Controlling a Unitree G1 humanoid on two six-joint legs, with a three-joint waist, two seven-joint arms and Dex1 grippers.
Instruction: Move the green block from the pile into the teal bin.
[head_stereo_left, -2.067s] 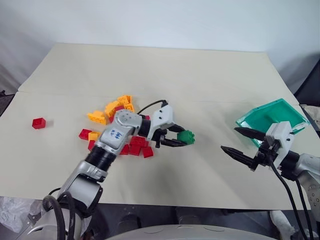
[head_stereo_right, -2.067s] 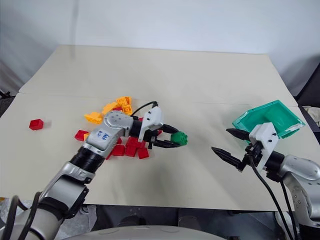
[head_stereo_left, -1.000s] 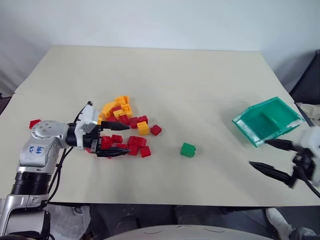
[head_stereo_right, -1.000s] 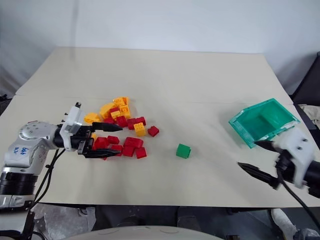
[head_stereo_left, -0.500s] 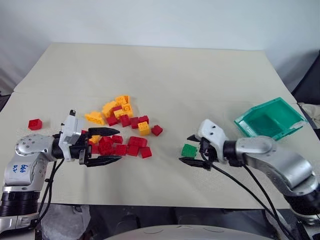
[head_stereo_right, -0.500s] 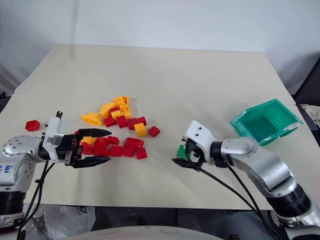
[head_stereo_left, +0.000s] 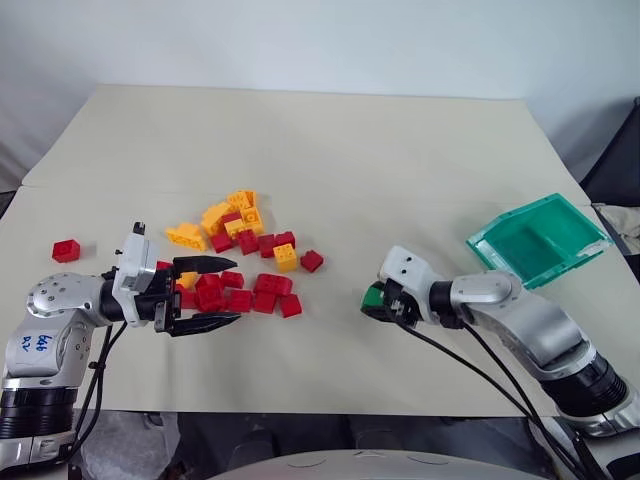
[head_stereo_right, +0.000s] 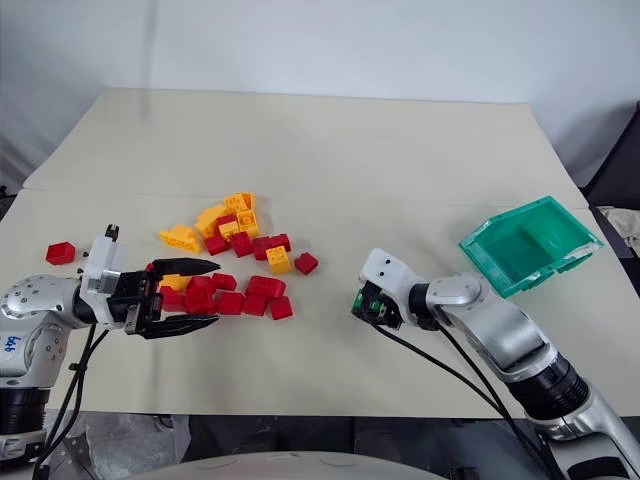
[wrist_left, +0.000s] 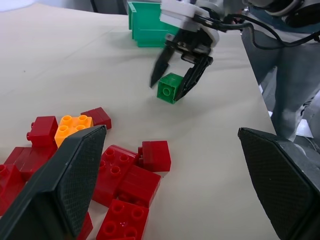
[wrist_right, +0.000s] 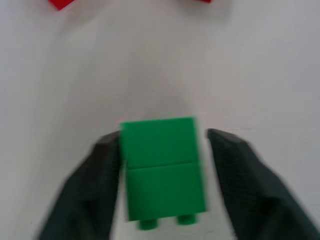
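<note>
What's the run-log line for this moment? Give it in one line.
right gripper: open around green block | left gripper: open, beside pile | teal bin: block not yet in

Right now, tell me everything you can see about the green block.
The green block is a small bright green plastic toy brick, roughly cube-shaped, with round studs on one face. It sits on the beige table, apart from the red and yellow-orange pile, between that pile and the teal bin. The right gripper straddles it, a black finger at each side, its jaws closing on it.
</note>
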